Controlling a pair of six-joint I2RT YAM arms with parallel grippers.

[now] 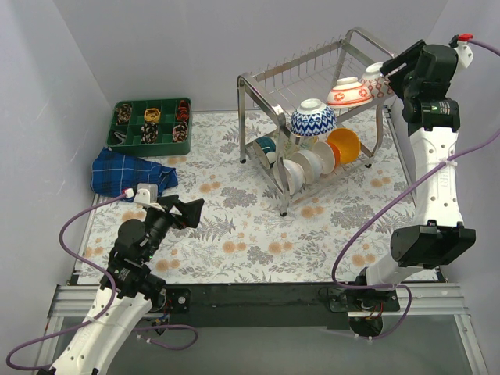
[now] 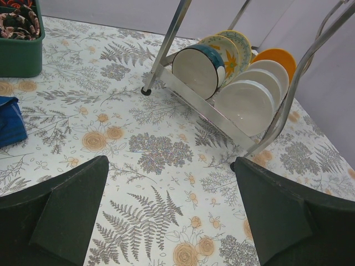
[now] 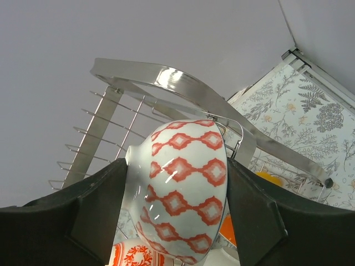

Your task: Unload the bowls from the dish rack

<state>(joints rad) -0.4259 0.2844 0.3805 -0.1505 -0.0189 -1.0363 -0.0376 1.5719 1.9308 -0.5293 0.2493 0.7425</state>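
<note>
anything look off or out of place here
Only the blue checked cloth, lying crumpled on the table by the green tray. The bowls sit in the dish rack; nothing looks spilled or broken.

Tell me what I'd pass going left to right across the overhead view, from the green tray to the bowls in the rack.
First the green tray → teal bowl → blue-white bowl → red-white floral bowl → red-diamond bowl.
</note>
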